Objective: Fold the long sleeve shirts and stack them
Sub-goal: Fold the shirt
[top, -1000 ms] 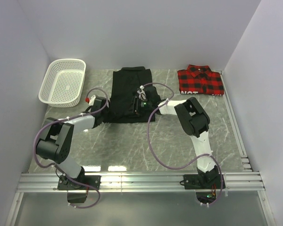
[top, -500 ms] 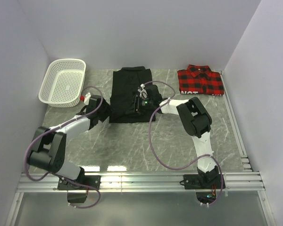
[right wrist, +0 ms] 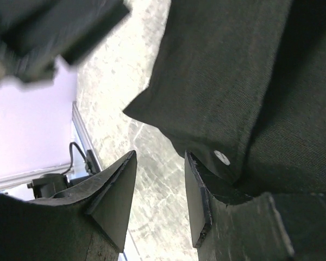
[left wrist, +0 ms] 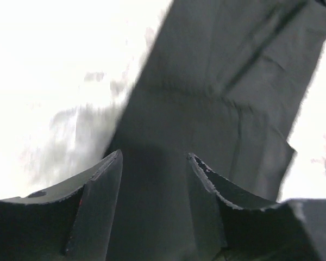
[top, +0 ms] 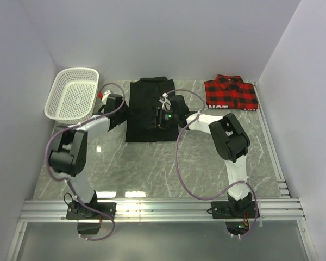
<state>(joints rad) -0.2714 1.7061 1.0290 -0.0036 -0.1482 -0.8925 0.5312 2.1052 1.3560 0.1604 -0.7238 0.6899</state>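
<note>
The black shirt [top: 150,111] lies flat as a folded rectangle at the back middle of the table. The red-and-black plaid shirt [top: 231,92] lies folded at the back right. My left gripper [top: 125,109] is open at the black shirt's left edge; in the left wrist view [left wrist: 152,157] black cloth [left wrist: 223,92] lies under and between the spread fingers. My right gripper [top: 157,117] is open, low over the black shirt. In the right wrist view [right wrist: 160,155] bare table shows between the fingers, with a shirt edge [right wrist: 217,81] and a pale button [right wrist: 221,157] by the right finger.
A white mesh basket [top: 71,94] stands at the back left, close behind my left arm. Purple cables loop off both arms. White walls close in the back and both sides. A metal rail [top: 163,207] runs along the near edge.
My left gripper has swung from the black shirt's lower left corner up along its left edge toward the back. My right gripper has shifted slightly back over the shirt.
</note>
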